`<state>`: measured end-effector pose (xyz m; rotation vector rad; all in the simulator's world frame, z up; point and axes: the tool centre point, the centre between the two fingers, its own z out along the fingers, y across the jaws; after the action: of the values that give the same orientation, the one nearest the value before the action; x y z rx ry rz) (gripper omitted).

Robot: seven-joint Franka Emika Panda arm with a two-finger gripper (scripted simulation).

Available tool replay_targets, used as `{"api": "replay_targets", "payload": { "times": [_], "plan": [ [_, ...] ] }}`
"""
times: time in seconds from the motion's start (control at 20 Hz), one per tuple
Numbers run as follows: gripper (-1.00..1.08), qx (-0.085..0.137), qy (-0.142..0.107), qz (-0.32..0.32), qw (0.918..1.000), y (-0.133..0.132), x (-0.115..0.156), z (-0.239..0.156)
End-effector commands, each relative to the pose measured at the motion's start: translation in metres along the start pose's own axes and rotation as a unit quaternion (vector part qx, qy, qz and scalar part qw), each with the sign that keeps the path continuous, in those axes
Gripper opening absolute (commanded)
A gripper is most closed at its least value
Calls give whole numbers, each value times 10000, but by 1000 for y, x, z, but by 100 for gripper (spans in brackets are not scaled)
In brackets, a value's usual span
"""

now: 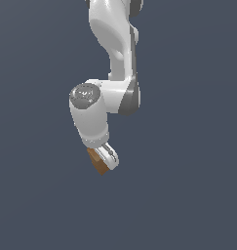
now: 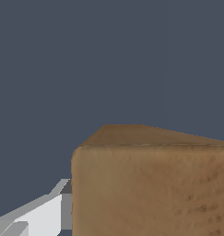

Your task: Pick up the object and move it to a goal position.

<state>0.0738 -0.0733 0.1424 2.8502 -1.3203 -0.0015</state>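
Watching the white arm [image 1: 115, 58] coming in from the top edge of the exterior view and bending at a joint with a round grey cap [image 1: 85, 94]. Following the last link downward, slanting slightly toward the exterior view's right, and ending in the gripper [image 1: 106, 163]. Spotting the object [image 1: 96, 160] right there at the gripper's tip: a small tan-brown block, tucked against the fingers on the side facing the exterior view's left, with its lower corner poking out just below them. Reading the block as narrower than the white hand above it, and as tilted along with the hand rather than lying level.

Switching to the wrist view and finding the object [image 2: 150, 189] filling a large part of the picture, very close to the lens, showing a broad grainy brown face and a thinner, darker face running away behind it. Catching one white finger [image 2: 44, 214] lying right up against the block's side, touching it. Not seeing the other finger here, so leaning on both views together: pincer spread wide, gripping the brown block.

Looking around the arm and block and getting only a flat slate-blue backdrop [image 1: 188, 195] in both views, with no edge or corner to place things by. Not managing to tell from these pictures whether the block is touching anything but the fingers.
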Motion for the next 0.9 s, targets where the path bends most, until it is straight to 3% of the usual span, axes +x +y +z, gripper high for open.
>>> {"api": "replay_targets", "payload": {
  "times": [0.0, 0.55, 0.85],
  "plan": [
    [-100, 3, 4, 2, 10000, 0, 1, 0],
    [-100, 5, 5, 15, 10000, 0, 0, -2],
    [-100, 68, 106, 249, 9996, 2, 7, -28]
  ]
}}
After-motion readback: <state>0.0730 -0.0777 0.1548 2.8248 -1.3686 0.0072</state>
